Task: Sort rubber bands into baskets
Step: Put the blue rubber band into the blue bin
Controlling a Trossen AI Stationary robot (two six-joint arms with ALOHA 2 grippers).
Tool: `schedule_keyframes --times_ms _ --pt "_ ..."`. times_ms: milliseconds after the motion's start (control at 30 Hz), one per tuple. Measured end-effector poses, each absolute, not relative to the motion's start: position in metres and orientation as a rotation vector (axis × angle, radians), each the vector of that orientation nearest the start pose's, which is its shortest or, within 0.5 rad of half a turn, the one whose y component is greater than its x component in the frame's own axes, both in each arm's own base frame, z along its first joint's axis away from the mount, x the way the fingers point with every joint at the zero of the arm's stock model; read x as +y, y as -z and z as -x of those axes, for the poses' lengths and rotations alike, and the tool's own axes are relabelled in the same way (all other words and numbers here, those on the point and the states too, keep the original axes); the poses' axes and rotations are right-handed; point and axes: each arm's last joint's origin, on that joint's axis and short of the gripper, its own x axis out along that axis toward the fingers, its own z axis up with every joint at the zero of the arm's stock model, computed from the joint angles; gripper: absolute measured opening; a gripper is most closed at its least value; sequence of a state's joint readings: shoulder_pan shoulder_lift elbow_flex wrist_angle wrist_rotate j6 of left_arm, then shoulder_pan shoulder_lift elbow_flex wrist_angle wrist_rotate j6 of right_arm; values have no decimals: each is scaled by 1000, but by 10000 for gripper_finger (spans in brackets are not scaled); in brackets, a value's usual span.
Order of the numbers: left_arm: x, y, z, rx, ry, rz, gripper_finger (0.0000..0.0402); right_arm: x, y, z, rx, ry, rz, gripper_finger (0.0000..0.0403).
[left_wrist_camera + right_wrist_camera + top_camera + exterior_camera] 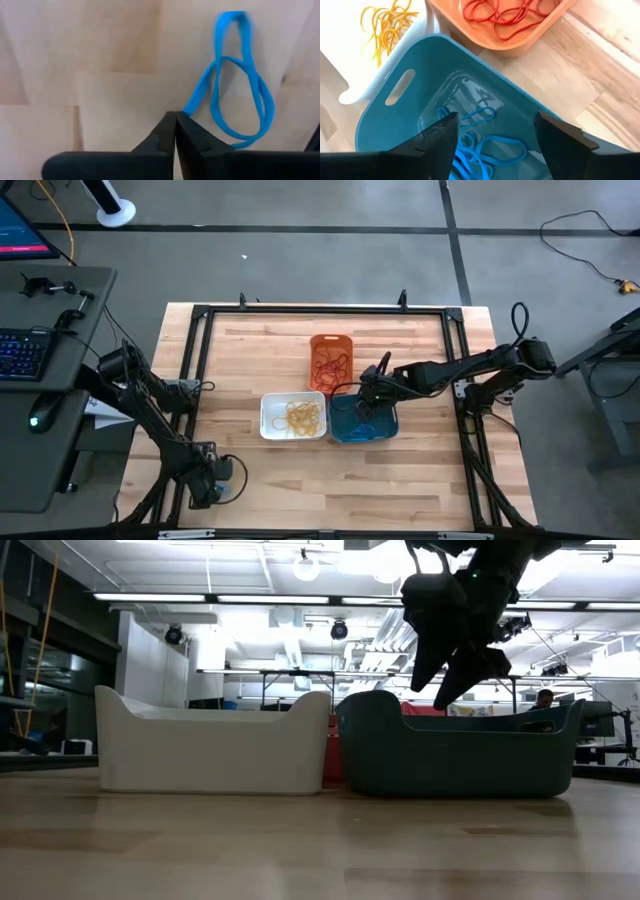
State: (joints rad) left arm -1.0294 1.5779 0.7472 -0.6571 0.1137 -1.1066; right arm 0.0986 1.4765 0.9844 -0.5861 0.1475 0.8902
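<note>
- from above: the three baskets sit bunched mid-table [250, 340]. the orange basket [331, 360] is farthest back with red bands [331, 364] in it, the white basket [293, 416] is in front of it to the left holding yellow bands [303, 415], and the teal basket [362, 418] stands just beside the white one. the right gripper [368, 394] hangs over the teal basket's back edge. the left gripper [207, 492] is down at the near left corner, well apart from the baskets.
- from table height: the white basket [212, 745] and teal basket [460, 753] stand side by side, a sliver of orange between them. the right gripper [450, 665] hovers above the teal one with its two fingers spread and nothing between them.
- left wrist: the left gripper [175, 131] has its fingers pressed together, and a blue rubber band [239, 85] lies looped on the wood with one end running right up to the tips; i cannot tell whether it is pinched.
- right wrist: the right gripper [495, 131] is spread wide, empty, over the teal basket [400, 87], where blue bands [485, 147] lie on the floor. the orange basket [520, 45] with red bands [505, 15] and the yellow bands [387, 22] show beyond.
</note>
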Motion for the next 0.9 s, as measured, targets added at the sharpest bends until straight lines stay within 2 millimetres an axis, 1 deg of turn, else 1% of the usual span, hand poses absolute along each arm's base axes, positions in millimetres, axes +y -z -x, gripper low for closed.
schedule_keyframes --times_ms 67,167,233,333,467,533,667,900 --pt "-202 -136 -125 1622 41 191 0 23 -219 -284 961 519 -665 248" --pt "-189 -145 -130 1588 7 206 0 22 -219 -284 959 524 -667 248" --pt "-183 -156 -135 1547 10 241 0 22 -219 -284 959 525 -667 248" --pt "-168 -169 -137 1525 -7 245 0 22 -219 -284 958 526 -667 248" --pt "-154 -188 -143 1451 51 289 0 22 -219 -284 959 526 -667 248" --pt "-151 -193 -144 1428 105 293 0 22 -219 -284 959 526 -667 248" --pt "-158 -193 -145 1423 143 329 1 22 -219 -284 959 526 -667 248" --pt "-184 -172 -144 1452 197 273 1 20 -219 -284 934 566 -640 248"
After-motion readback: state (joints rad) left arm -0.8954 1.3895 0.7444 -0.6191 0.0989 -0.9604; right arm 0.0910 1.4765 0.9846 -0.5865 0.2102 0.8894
